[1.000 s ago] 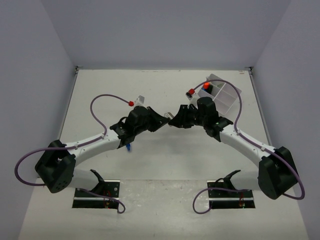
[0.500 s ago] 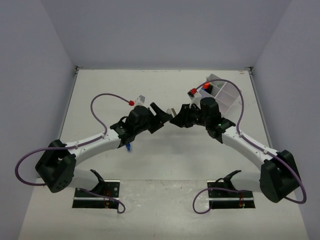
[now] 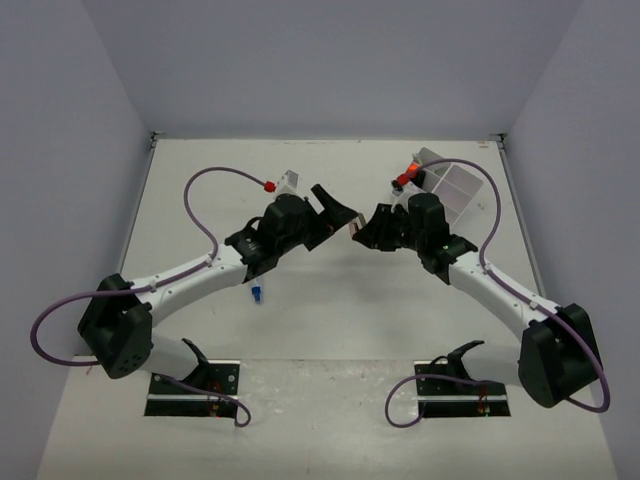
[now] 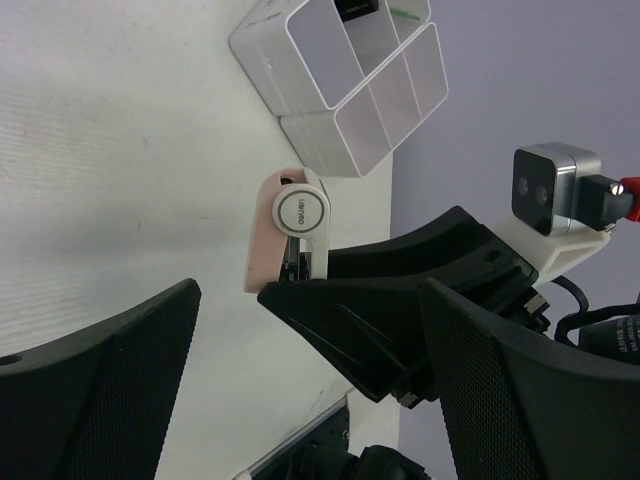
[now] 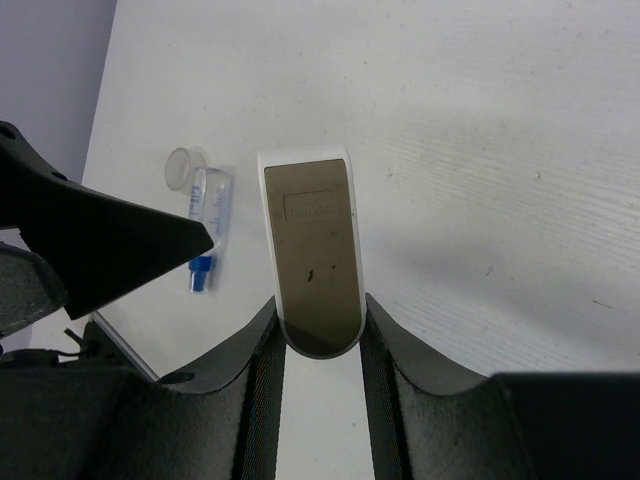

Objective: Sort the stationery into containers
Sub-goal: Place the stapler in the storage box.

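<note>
Surface: white table (image 3: 330, 330), faintly grained, filling the middle of the frame.
Upper right: white divided tray (image 3: 462, 188), standing on the table near its far edge.
Left of centre: small clear item with a blue end (image 3: 257, 294), lying flat.
Bottom edge: two black mounting plates (image 3: 170, 383).

The left pincer (image 3: 337, 206) has sprung open, releasing the pink mini stapler to the right pincer (image 5: 318, 322) alone.

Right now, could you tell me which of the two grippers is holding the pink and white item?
The right gripper: its fingers are closed on the pink and white item, whereas the left gripper stands wide open, clear of it.
</note>
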### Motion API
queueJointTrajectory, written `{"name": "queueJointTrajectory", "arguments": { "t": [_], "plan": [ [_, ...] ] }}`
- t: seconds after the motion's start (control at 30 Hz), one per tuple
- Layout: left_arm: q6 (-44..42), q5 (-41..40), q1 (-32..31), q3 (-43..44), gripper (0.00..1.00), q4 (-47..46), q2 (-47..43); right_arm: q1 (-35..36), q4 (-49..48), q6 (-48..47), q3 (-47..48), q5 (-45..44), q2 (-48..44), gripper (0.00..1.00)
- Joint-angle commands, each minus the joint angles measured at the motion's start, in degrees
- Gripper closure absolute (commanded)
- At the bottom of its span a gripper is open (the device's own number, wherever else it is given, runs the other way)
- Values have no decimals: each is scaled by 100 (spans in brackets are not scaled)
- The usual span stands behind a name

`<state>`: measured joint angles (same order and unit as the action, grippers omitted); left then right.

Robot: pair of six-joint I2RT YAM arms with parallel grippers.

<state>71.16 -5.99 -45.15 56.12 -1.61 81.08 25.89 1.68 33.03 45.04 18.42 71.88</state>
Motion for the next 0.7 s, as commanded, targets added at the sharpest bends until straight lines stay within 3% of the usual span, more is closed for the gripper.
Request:
{"name": "queueJointTrajectory", "arguments": {
  "t": [0.0, 0.23, 0.37, 0.67],
  "plan": [
    [-293, -14, -26, 36, 9, -107, -59, -29, 106, -19, 65, -331, -290, 100],
    [-783, -482, -21, 179, 6, 648, -452, -701, 994, 438, 243, -905, -552, 100],
    [-1405, -775, -22, 256, 4, 1257, -952, -1092, 1799, 641, 621, -1721, -663, 100],
    [-2539, -667, -21, 28, 2, 2068, -1955, -1262, 3167, -2028, 2026, -3968, 247, 100]
  ]
}}
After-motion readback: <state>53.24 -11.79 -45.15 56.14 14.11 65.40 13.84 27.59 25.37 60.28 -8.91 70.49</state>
